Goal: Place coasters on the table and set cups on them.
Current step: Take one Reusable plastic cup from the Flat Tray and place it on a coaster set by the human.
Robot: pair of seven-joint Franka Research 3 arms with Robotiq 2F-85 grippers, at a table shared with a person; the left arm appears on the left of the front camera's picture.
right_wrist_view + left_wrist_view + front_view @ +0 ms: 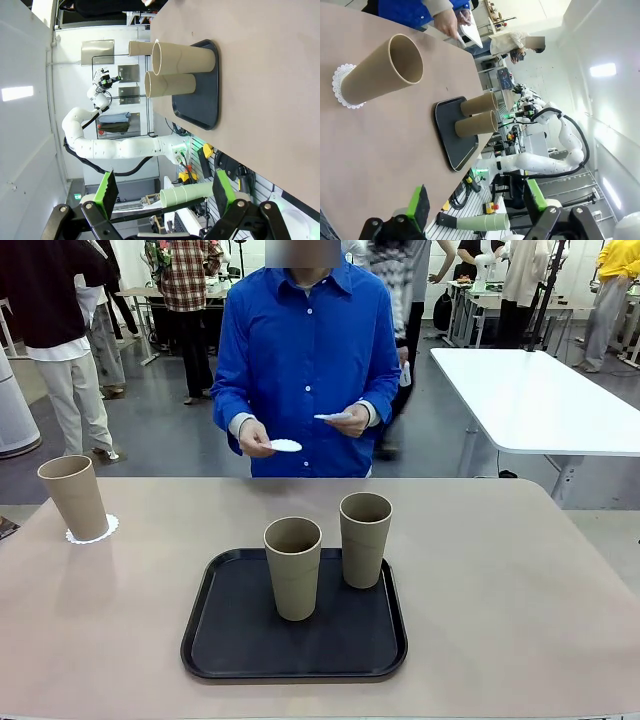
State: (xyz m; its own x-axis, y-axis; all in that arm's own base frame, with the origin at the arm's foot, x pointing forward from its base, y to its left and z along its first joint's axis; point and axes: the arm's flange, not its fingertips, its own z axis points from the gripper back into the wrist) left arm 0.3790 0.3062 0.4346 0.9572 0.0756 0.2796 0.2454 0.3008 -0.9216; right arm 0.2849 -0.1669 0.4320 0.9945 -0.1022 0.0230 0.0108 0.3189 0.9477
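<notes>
One of three done: tan cup standing on its doily, nine o'clock on the table. Two cups waiting on black tray, six o'clock. Two doilies pinched in person's hands, twelve o'clock. Spread apart and empty: left gripper, right gripper.

The cups look like matt tan-brown cardboard, and the coaster under the leftmost one is thin white paper with a lacy edge. The tray is black plastic with a faint sheen at its rim, the table a smooth matt beige top, the person's shirt blue cloth.
</notes>
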